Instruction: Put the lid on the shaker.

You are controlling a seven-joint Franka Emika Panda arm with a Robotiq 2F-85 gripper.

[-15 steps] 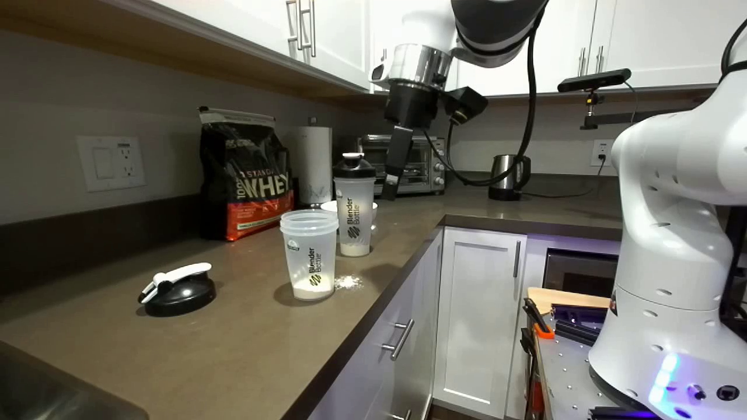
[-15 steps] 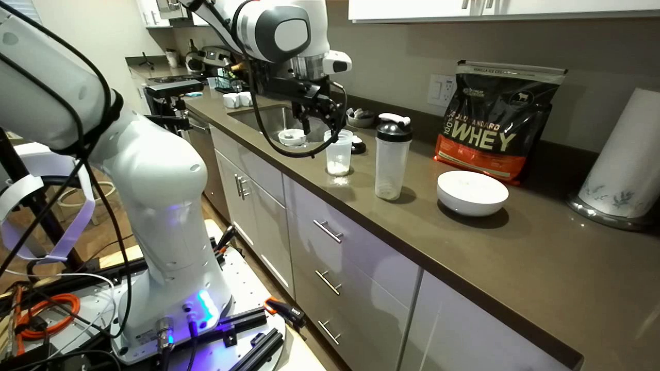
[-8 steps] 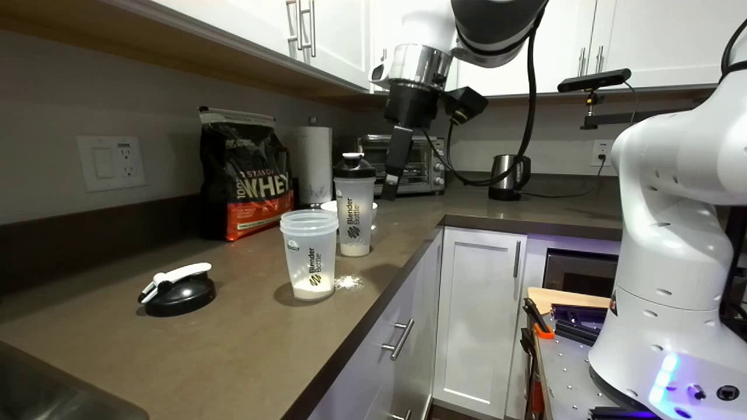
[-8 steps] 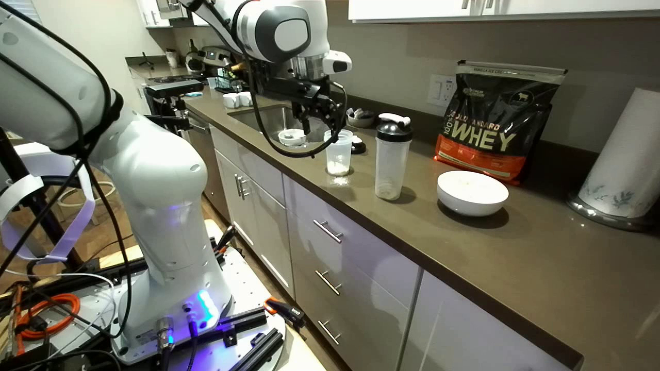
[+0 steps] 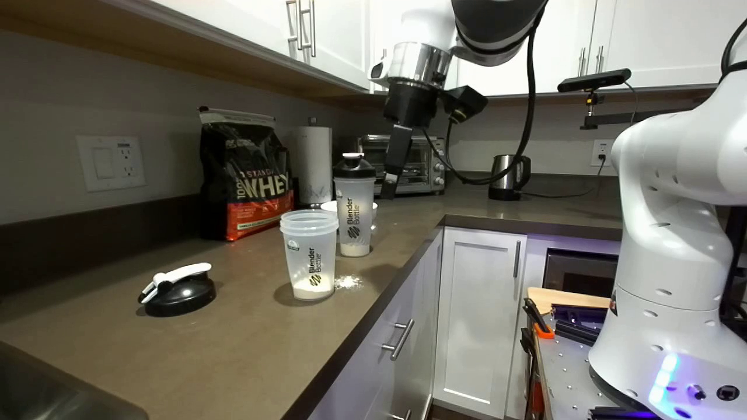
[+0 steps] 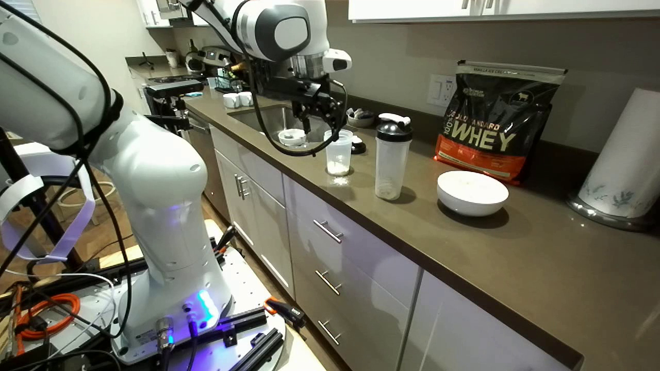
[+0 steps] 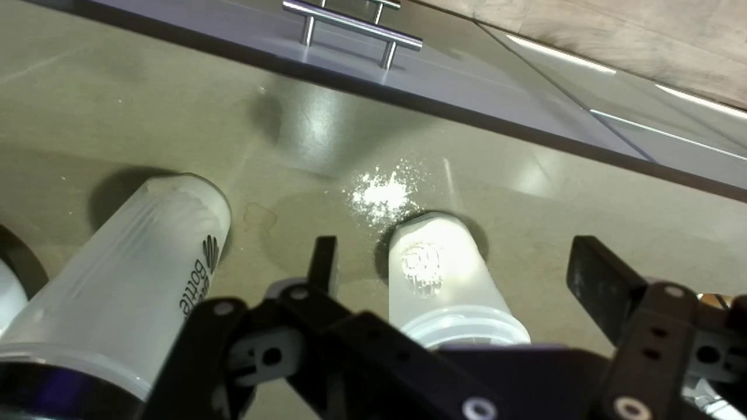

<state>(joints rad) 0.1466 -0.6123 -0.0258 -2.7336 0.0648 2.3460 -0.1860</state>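
Observation:
The lid (image 5: 180, 294), black with a white flip handle, lies on the counter. It also shows behind the shaker in an exterior view (image 6: 358, 147). It is not seen in the wrist view. The shaker (image 5: 311, 256) is a translucent cup, upright and uncovered, with white powder at its bottom. It also shows in an exterior view (image 6: 339, 154) and in the wrist view (image 7: 440, 274). My gripper (image 5: 390, 186) hangs above the counter, and it also shows in an exterior view (image 6: 308, 121). In the wrist view my gripper (image 7: 454, 256) is open and empty, with the shaker below and between its fingers.
A taller bottle with a black top (image 5: 354, 204) stands close to the shaker. A white bowl (image 6: 472, 193), a whey bag (image 6: 500, 118) and a paper towel roll (image 6: 626, 154) stand farther along. Spilled powder (image 7: 382, 198) lies near the counter's front edge. A sink (image 6: 268, 116) is beyond the lid.
My gripper has shifted only very slightly in the exterior views. The lid and the shaker have not moved.

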